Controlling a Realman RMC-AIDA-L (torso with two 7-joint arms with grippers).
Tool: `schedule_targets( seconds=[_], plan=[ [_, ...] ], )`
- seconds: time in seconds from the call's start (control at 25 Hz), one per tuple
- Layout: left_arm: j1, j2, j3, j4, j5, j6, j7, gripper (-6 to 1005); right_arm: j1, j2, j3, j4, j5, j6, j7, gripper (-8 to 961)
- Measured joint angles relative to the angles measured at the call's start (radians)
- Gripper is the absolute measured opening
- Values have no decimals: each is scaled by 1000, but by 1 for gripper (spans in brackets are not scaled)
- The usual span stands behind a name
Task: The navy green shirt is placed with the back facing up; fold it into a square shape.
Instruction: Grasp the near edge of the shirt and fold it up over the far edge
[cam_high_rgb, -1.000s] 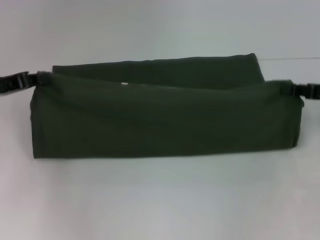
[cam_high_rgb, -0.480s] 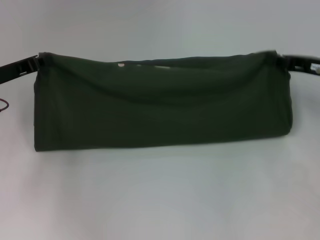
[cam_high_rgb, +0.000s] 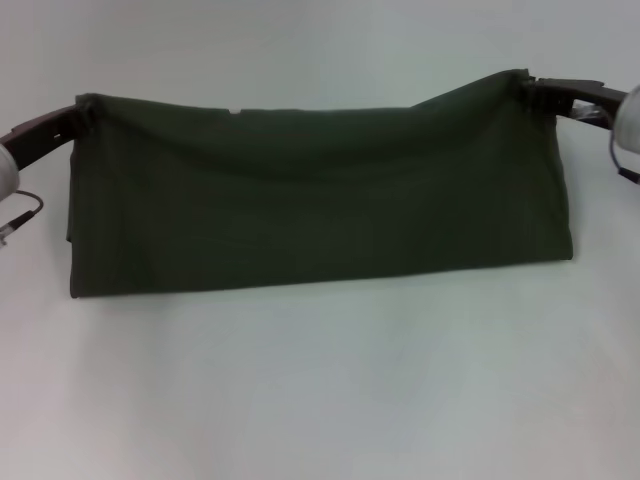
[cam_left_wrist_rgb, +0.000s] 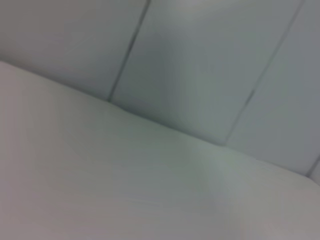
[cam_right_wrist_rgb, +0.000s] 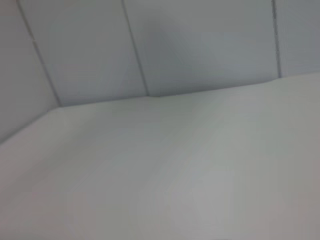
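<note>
**Two grippers hold a dark green shirt up by its top corners over a white table**

No container appears in any view. In the head view, going from left to right: the left gripper (cam_high_rgb: 72, 118), a dark slim claw reaching in from the left edge, is pinched closed on the upper left corner of the navy green shirt (cam_high_rgb: 320, 205). The shirt is a large, dark olive-green piece of soft knit cloth, folded into a wide band. Its top edge sags in a shallow curve between the two held corners, and its bottom edge rests in a nearly straight line on the plain white table (cam_high_rgb: 320, 400). The side facing the camera is plain, with no lettering visible. The right end stands higher than the left. There, the right gripper (cam_high_rgb: 532, 88), also dark, is clamped shut on the upper right corner of the shirt.

Both wrist views show only the white table surface meeting a pale panelled wall (cam_left_wrist_rgb: 200, 60), without the shirt or any fingers.
</note>
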Motion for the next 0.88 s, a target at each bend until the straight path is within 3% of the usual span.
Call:
schedule_targets(
  seconds=[0.16, 0.4, 0.68, 0.88],
  plan=[
    [-19, -23, 0, -52, -125, -86, 150, 99, 29, 16, -26, 46, 39, 124, -61, 88],
    [-59, -25, -3, -148, -262, -190, 361, 107, 67, 20, -72, 121, 137, 277, -166, 91],
    [-76, -30, -7, -209, -401, -243, 550, 116, 76, 20, -75, 170, 219, 335, -260, 94],
    [-78, -32, -7, -222, -421, -248, 584, 122, 77, 20, -76, 186, 259, 341, -297, 96]
  ],
)
